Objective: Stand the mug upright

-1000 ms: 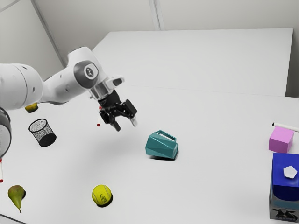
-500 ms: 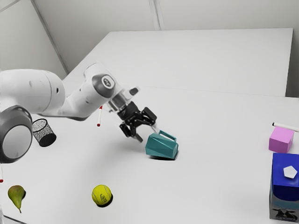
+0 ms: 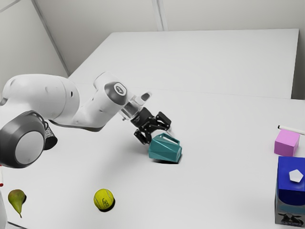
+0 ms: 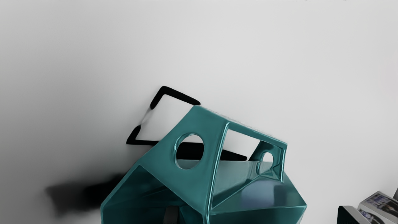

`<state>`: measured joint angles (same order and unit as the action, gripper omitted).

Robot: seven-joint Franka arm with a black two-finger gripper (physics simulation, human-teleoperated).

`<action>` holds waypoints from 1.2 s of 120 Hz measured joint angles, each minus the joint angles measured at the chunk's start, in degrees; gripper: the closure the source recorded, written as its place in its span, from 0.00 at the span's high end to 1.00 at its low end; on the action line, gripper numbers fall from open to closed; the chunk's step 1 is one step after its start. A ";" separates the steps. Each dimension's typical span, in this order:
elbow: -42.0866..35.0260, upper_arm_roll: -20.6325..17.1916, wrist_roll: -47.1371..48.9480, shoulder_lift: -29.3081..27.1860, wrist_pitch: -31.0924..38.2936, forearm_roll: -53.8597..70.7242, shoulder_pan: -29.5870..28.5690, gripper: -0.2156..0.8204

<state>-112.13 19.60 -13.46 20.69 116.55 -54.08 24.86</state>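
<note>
As the teal mug [image 3: 165, 151] lies on its side, handle upward, the gripper [image 3: 159, 138] leans from the exterior view's left, fingers wide apart, holding nothing; probably this is for grasping its wall.

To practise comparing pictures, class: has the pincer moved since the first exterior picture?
Yes: the pincer has come lower and toward the exterior view's right, up to the teal mug, which has not shifted.

Black gripper [image 3: 158, 137] lower and farther toward the exterior view's right, now close up at the teal mug [image 3: 164, 150], white arm [image 3: 97, 109] reaching farther out, covering more of the mesh cup [image 3: 51, 141].
</note>
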 joint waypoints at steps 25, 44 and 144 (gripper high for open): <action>0.21 0.00 -0.24 0.00 0.99 -0.90 0.09 0.36; 0.29 -0.01 -0.28 -0.02 1.37 -1.77 0.55 0.20; -0.52 0.17 1.35 -6.03 1.08 4.56 0.39 0.03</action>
<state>-112.65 19.78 -12.12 14.66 117.63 -49.52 25.25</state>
